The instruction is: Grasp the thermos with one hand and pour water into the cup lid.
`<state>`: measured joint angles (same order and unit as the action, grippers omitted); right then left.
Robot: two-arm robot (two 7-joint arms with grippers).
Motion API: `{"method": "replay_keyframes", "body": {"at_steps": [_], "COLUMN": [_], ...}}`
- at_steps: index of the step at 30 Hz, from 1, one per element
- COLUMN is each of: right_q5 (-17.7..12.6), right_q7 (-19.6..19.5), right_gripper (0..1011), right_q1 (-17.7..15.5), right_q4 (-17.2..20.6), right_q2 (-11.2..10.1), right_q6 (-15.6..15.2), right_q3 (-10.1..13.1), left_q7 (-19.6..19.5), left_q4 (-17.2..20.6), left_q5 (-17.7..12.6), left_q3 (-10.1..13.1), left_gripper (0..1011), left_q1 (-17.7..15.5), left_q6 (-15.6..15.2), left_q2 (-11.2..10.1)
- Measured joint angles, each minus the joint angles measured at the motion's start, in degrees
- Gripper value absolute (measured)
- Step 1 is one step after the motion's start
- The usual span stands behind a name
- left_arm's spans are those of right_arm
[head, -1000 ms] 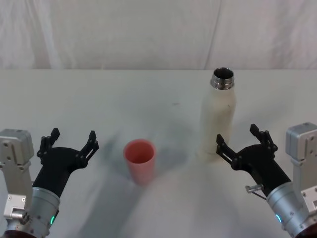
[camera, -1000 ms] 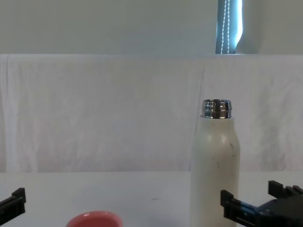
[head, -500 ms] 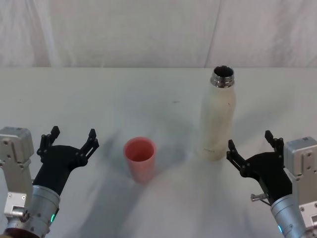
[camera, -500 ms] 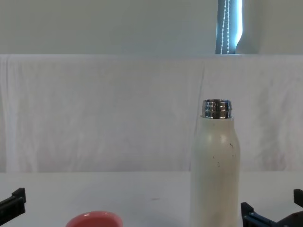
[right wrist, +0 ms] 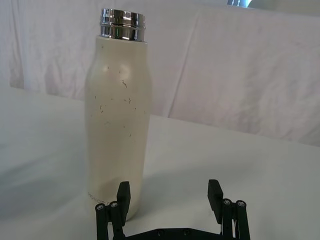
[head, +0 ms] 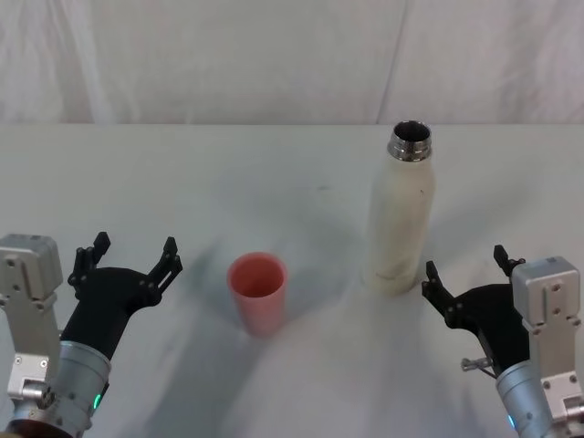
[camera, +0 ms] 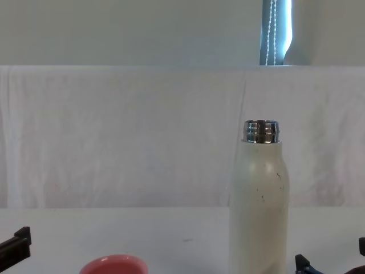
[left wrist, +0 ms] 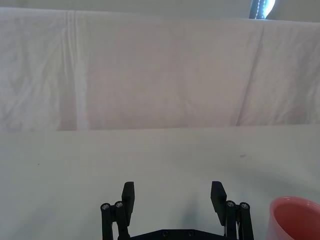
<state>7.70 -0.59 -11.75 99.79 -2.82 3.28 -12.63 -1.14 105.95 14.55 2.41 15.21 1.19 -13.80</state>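
My left gripper point(head: 128, 255) sits at the lower left of the head view, fingers spread wide, forearm angling in from the bottom corner. My right gripper point(head: 465, 266) sits at the lower right, also spread wide, holding nothing.

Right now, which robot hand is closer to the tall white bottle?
The right gripper, open beside the thermos. The left gripper sits open, far across, past the pink cup lid.
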Motion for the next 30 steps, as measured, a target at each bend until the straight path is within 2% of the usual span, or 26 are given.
{"method": "replay_keyframes", "body": {"at_steps": [10,30], "right_q5": [0.6,1.4], "right_q7": [1.5,2.2], "right_gripper": [1001,1001], "right_q1": [1.3,1.9], "right_q4": [-1.2,-1.6], "right_q2": [1.1,1.8], "right_q6": [-0.2,-0.6], "right_q3": [0.6,0.8], "left_q7": [0.0,0.0], "left_q4": [0.0,0.0], "left_q5": [0.0,0.0], "left_q3": [0.0,0.0], "left_gripper": [1001,1001], "left_q1": [0.0,0.0], "left_q6": [0.0,0.0], "left_q2": [0.0,0.0]}}
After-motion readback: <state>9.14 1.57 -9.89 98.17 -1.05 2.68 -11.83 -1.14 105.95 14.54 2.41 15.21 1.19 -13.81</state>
